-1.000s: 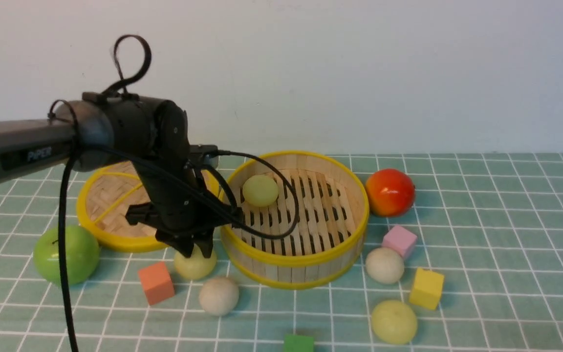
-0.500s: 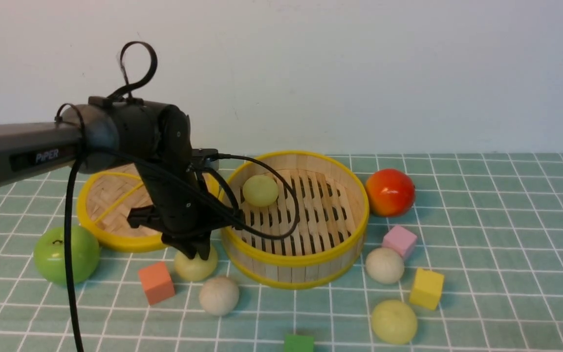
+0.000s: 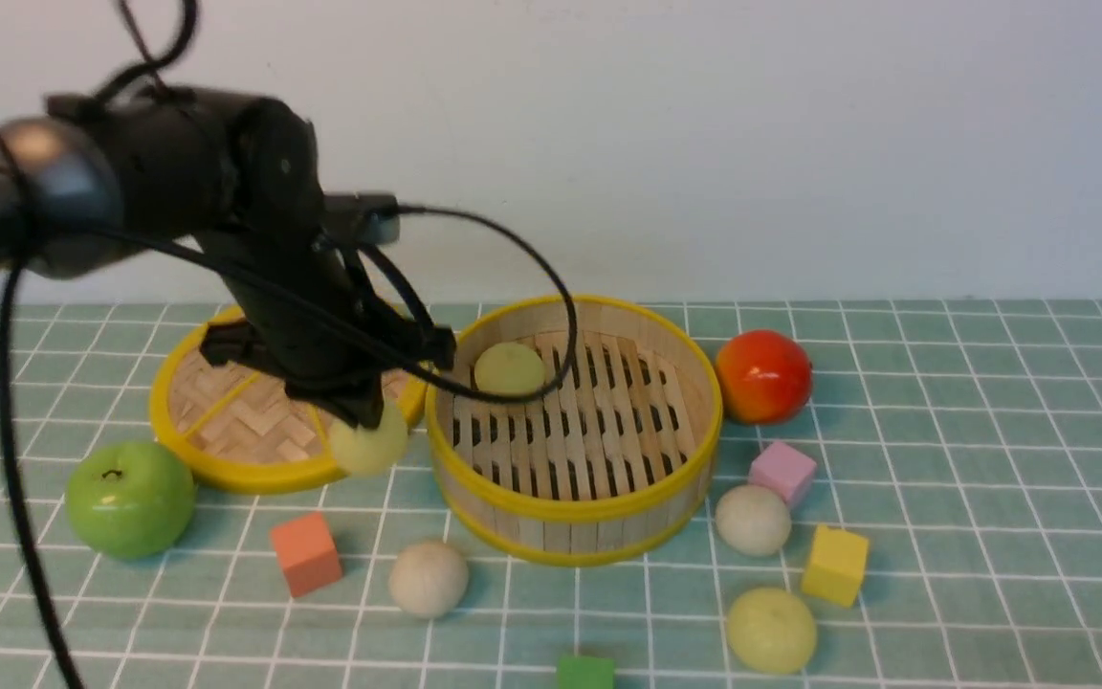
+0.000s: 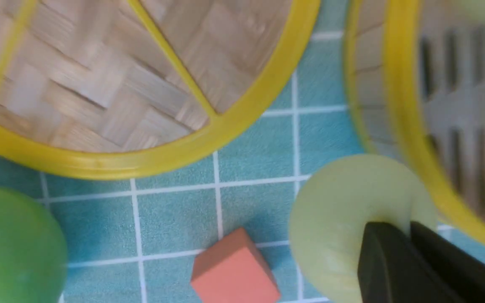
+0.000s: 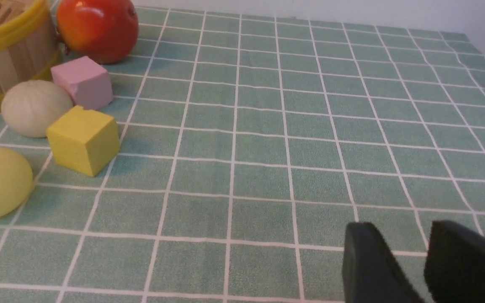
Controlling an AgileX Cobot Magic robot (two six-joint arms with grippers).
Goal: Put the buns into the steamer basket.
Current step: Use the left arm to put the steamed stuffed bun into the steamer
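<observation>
My left gripper (image 3: 364, 428) is shut on a pale yellow-green bun (image 3: 369, 450), squeezing it and holding it off the table just left of the steamer basket (image 3: 575, 509). The left wrist view shows the black fingertips (image 4: 387, 235) pinching that bun (image 4: 335, 223) beside the basket's yellow rim (image 4: 411, 139). Another yellow-green bun (image 3: 509, 369) lies inside the basket. Two off-white buns (image 3: 428, 578) (image 3: 752, 519) and a yellow-green one (image 3: 771, 629) sit on the cloth. My right gripper (image 5: 398, 229) is open over bare cloth, outside the front view.
The woven lid (image 3: 235, 426) lies left of the basket, with a green apple (image 3: 130, 498) in front of it. A red apple (image 3: 763, 375) sits to the basket's right. Orange (image 3: 305, 553), pink (image 3: 782, 472), yellow (image 3: 835, 565) and green (image 3: 584, 672) cubes are scattered around.
The left gripper has closed on the yellow-green bun and risen with it off the cloth. Nothing else has moved.
</observation>
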